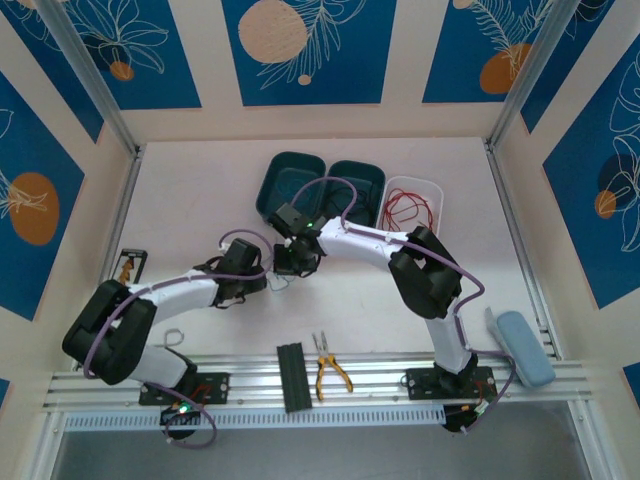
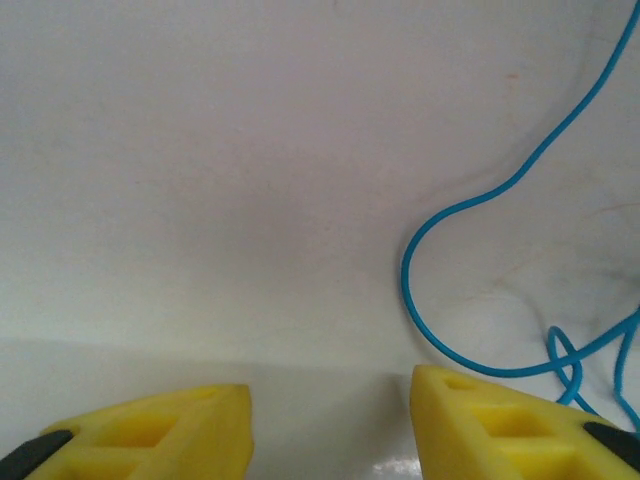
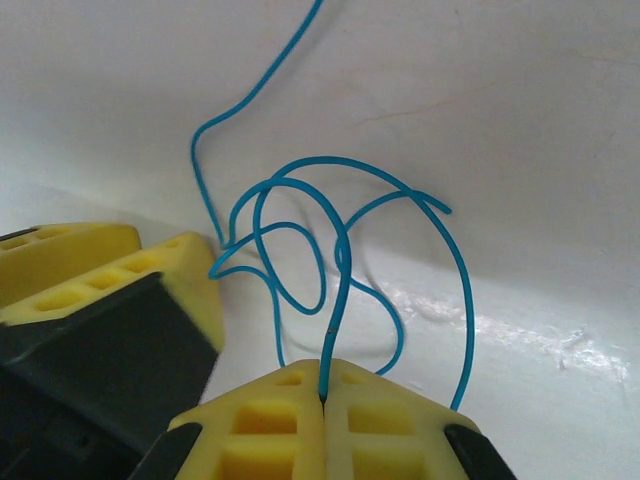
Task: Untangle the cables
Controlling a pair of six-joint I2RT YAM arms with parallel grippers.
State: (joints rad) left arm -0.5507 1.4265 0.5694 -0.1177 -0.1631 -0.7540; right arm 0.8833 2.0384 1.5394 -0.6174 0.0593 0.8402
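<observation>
The left arm (image 1: 170,295) is bent low from the near left corner and stretched toward the middle of the tabletop (image 1: 200,200); the right arm (image 1: 425,270) is raised from the near right, folded at the elbow, and its forearm is laid leftward so that both wrists are brought close together at the tabletop's centre. The left claw (image 2: 330,430) is held apart just above the surface, with bare surface in the gap; the right claw (image 3: 322,398) is pressed together and clamped on the blue cable (image 3: 340,240), whose end is pinched between the yellow pads. The blue cable is coiled in overlapping loops just beyond the right claw; a curve of it is seen to the right of the left claw's fingers (image 2: 500,420).

The tabletop is white and faintly scuffed; two teal bins (image 1: 290,185) and a white bin (image 1: 428,188) are set along the far edge, and a red cable (image 1: 410,208) is heaped in the white bin. Yellow-handled pliers (image 1: 330,368) are laid on the metal rail (image 1: 390,372) at the near edge; blue panels (image 1: 300,50) with leaf drawings are mounted on the walls.

From above, the claw tips and blue cable are largely hidden beneath the wrists; the cable's far run is cut off by the wrist frames; a small dark object (image 1: 128,268) at the left edge cannot be identified.
</observation>
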